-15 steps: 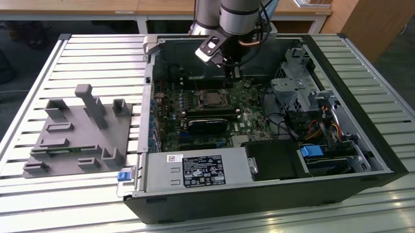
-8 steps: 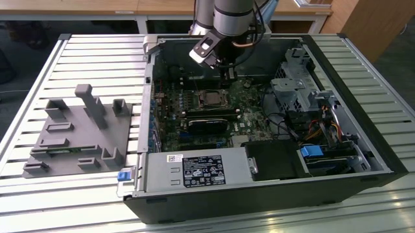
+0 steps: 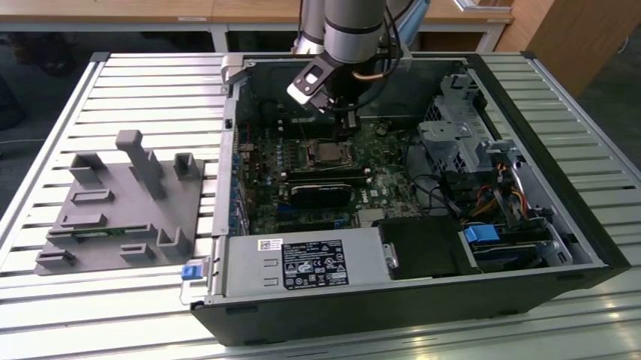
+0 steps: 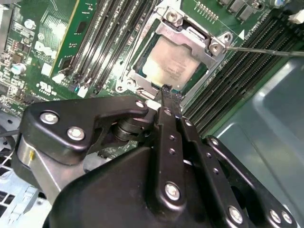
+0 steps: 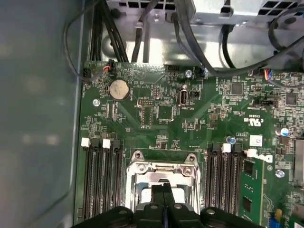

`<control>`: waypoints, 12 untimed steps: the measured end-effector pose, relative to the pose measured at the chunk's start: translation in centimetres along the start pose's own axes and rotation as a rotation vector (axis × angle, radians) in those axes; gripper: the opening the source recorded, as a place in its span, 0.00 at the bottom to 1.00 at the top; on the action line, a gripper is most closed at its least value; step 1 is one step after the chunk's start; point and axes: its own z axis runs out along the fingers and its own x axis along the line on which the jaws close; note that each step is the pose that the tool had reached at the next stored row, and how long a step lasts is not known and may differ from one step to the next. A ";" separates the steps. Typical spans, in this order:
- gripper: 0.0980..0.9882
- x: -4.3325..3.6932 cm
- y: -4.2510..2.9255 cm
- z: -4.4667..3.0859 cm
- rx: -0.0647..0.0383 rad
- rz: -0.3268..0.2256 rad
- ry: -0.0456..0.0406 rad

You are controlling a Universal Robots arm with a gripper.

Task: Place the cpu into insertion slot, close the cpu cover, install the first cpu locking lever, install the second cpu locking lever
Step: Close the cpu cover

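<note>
Workshop: slatted metal bench (image 3: pixel 150 75), opened computer case (image 3: pixel 401 309)

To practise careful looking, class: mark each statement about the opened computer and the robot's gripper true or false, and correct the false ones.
1. The cpu sits in the slot. True.
2. The cover is down over the cpu. True.
3. The gripper is wide open. False: its fingers are together.
4. The gripper hangs over the table outside the case. False: it is inside the case, at the cover's edge.
5. Memory slots run along both sides of the slot. True.
</note>
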 end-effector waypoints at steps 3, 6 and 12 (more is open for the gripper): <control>0.01 0.00 -0.16 0.39 0.000 -0.002 0.0001; 0.01 -0.02 -1.00 0.46 0.000 -0.004 0.0001; 0.01 0.02 -2.30 0.72 0.000 -0.006 0.0003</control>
